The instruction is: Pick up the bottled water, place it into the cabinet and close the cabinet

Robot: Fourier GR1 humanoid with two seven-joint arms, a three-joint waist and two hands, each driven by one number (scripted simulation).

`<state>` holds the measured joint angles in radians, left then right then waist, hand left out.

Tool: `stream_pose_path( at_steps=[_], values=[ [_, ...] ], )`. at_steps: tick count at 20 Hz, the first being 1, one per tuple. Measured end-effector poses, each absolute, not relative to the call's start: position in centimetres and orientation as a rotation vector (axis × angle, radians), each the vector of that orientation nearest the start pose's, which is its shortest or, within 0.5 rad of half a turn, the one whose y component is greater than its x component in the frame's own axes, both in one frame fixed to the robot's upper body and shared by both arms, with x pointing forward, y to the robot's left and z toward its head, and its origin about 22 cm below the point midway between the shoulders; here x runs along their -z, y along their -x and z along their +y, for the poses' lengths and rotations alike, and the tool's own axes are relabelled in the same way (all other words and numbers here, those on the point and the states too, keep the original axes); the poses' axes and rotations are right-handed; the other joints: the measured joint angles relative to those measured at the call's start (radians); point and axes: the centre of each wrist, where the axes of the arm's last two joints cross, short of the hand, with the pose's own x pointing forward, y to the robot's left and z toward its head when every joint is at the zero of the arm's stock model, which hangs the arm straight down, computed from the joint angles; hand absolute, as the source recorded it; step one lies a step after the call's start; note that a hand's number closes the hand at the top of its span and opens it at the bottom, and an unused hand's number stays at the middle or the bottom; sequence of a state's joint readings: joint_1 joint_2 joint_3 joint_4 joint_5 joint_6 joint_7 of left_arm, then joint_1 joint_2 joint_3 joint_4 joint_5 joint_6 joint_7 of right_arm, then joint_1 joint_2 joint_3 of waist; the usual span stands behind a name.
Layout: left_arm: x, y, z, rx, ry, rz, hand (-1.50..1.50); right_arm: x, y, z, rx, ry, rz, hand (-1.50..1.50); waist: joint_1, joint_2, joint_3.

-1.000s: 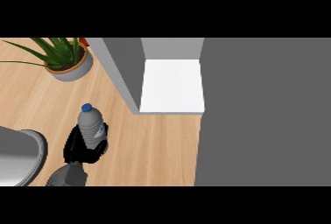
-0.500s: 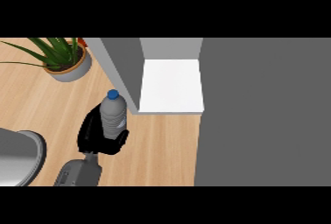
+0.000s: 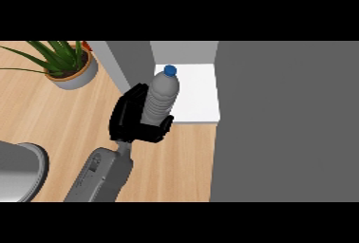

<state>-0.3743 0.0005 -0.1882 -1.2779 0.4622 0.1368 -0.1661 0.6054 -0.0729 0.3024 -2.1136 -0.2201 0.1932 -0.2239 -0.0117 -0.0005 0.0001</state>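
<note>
Head view, one arm in frame. My left hand (image 3: 130, 119) was curled round the lower half of the bottle (image 3: 160, 96), which stood upright in the grasp with its blue cap (image 3: 170, 70) uppermost. The right hand did not show anywhere.

Position: the bottle's upper part overlapped the white shelf (image 3: 200, 97) of the cabinet as seen from above, and the hand sat at the shelf's front left corner, over the wooden surface (image 3: 56, 118). I could not tell from this angle whether the bottle was already inside the opening or only in front of it, nor whether its base was clear of the surface.

Progress, as I judged it:
- Pick-up: done, the bottle was in hand.
- Placing: in hand, not finished. The bottle was at the mouth of the cabinet and not yet set down on the shelf.
- Release: not yet done.
- Closing: not yet done. The shelf lay open to view. The large grey panel (image 3: 288, 118) to the right may have been the door or the cabinet's top; I could not tell which.

Other items noted: a potted plant (image 3: 69, 64) at the back left and a grey rounded object (image 3: 17, 171) at the lower left edge, both well apart from the bottle.
</note>
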Motion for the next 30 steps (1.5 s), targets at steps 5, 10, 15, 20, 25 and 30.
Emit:
stream_pose_path(
  at_steps=[5, 10, 15, 20, 25, 30],
  values=[
    [-2.8, -32.5, 12.4, -0.154, 0.305, -1.683, 1.5, -4.1, -10.7, -21.0, 0.045, -0.41, -1.776, -1.5, 0.003, -0.004, -0.002],
    [-2.7, -32.7, 11.6, -0.144, 0.183, -1.679, 1.5, -4.3, -11.4, -20.9, 0.043, -0.416, -1.782, -1.5, 0.006, -0.008, -0.002],
    [-2.7, -32.8, 11.0, -0.157, 0.043, -1.675, 1.5, -4.2, -11.4, -21.2, 0.046, -0.428, -1.779, -1.5, -0.003, -0.012, 0.0],
    [-2.6, -33.0, 10.6, -0.179, -0.081, -1.67, 1.5, -4.6, -11.4, -21.2, 0.038, -0.442, -1.776, -1.5, -0.015, -0.013, 0.001],
    [-5.5, -37.1, 10.0, -0.069, -0.119, -1.711, 1.5, -4.3, -11.5, -21.0, 0.033, -0.456, -1.773, -1.5, -0.046, 0.006, 0.001],
    [-6.6, -40.8, 9.6, 0.008, -0.175, -1.725, 1.5, -4.4, -11.6, -21.1, 0.024, -0.466, -1.773, -1.5, -0.056, 0.017, 0.0]
  ],
)
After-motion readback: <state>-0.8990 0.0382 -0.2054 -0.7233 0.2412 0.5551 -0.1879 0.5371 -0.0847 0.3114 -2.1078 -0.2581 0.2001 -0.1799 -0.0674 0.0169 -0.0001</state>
